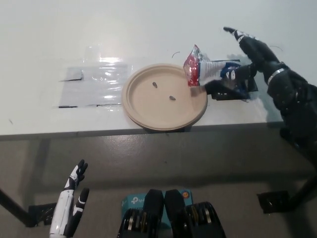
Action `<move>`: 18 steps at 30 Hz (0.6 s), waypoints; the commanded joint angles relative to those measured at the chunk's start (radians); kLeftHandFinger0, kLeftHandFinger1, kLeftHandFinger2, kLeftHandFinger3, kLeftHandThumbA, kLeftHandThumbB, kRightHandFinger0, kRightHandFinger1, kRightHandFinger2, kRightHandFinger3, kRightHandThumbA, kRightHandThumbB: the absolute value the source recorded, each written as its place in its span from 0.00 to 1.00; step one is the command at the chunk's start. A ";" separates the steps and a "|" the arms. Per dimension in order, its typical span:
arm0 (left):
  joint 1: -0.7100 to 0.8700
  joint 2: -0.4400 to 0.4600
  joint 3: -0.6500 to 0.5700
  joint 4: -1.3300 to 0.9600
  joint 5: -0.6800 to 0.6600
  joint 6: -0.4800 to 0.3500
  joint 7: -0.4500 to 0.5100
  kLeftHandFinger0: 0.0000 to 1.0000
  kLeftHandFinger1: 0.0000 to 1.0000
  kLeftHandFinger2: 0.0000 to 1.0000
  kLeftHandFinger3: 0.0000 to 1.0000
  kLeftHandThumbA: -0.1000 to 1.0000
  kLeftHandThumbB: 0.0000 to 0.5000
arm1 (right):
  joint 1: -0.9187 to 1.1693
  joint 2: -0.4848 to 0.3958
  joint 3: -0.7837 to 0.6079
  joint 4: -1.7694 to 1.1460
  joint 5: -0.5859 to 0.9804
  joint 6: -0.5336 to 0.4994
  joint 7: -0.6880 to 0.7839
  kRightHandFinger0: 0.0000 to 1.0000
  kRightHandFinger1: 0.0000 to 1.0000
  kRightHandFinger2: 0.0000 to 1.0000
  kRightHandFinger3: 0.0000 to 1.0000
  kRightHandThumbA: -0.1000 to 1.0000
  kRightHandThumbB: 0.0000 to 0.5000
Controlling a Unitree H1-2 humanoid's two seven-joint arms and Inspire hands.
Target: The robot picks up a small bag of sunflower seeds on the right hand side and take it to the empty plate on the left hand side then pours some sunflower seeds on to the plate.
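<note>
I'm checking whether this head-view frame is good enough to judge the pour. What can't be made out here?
- Bag of sunflower seeds: its mouth and the print are motion-blurred; whether seeds are falling is unreadable.
- Right hand: its palm side is hidden behind the bag, so the grip is unclear.
- Dark specks on the plate: too small to identify.
- Left hand, resting low: forearm cut off by the bottom edge.

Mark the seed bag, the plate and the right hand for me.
seed bag (pixel 194 69), head view, on its red end over the plate's rim.
plate (pixel 143 106), head view, on a bare part of its base.
right hand (pixel 250 62), head view, on the middle of the black hand holding the bag.
</note>
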 commanded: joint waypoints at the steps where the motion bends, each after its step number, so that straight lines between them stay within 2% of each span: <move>1: -0.012 0.020 0.003 -0.009 -0.010 -0.039 0.036 1.00 1.00 1.00 1.00 1.00 0.72 | 0.002 -0.110 -0.165 -0.460 0.452 0.182 0.414 1.00 1.00 1.00 1.00 0.86 1.00; 4: -0.013 0.020 0.003 -0.008 -0.017 -0.039 0.035 1.00 1.00 1.00 1.00 1.00 0.74 | 0.024 -0.125 -0.221 -0.539 0.568 0.269 0.492 1.00 1.00 1.00 1.00 0.78 1.00; 10: -0.017 0.018 0.006 -0.007 -0.013 -0.039 0.036 1.00 1.00 1.00 1.00 1.00 0.75 | 0.086 -0.147 -0.335 -0.667 0.741 0.429 0.552 1.00 1.00 1.00 1.00 0.71 1.00; 12: -0.024 0.018 0.008 -0.004 -0.015 -0.039 0.036 1.00 1.00 1.00 1.00 1.00 0.76 | 0.135 -0.152 -0.389 -0.766 0.815 0.450 0.524 1.00 1.00 1.00 1.00 0.76 1.00; 14: -0.043 0.019 0.012 0.000 -0.017 -0.039 0.035 1.00 1.00 1.00 1.00 1.00 0.76 | 0.160 -0.138 -0.446 -0.866 0.886 0.481 0.474 1.00 1.00 1.00 1.00 0.77 1.00; 15: -0.059 0.019 0.014 0.008 -0.015 -0.039 0.036 1.00 1.00 1.00 1.00 1.00 0.78 | 0.176 -0.151 -0.448 -0.931 0.874 0.461 0.446 1.00 1.00 1.00 1.00 0.91 1.00; 16: -0.075 0.017 0.016 0.016 -0.014 -0.039 0.038 1.00 1.00 1.00 1.00 1.00 0.79 | 0.211 -0.168 -0.453 -1.041 0.867 0.436 0.411 1.00 1.00 1.00 1.00 1.00 0.98; 18: -0.109 0.013 0.015 0.034 -0.020 -0.039 0.042 1.00 1.00 1.00 1.00 1.00 0.82 | 0.266 -0.172 -0.480 -1.220 0.859 0.393 0.328 1.00 1.00 1.00 1.00 1.00 1.00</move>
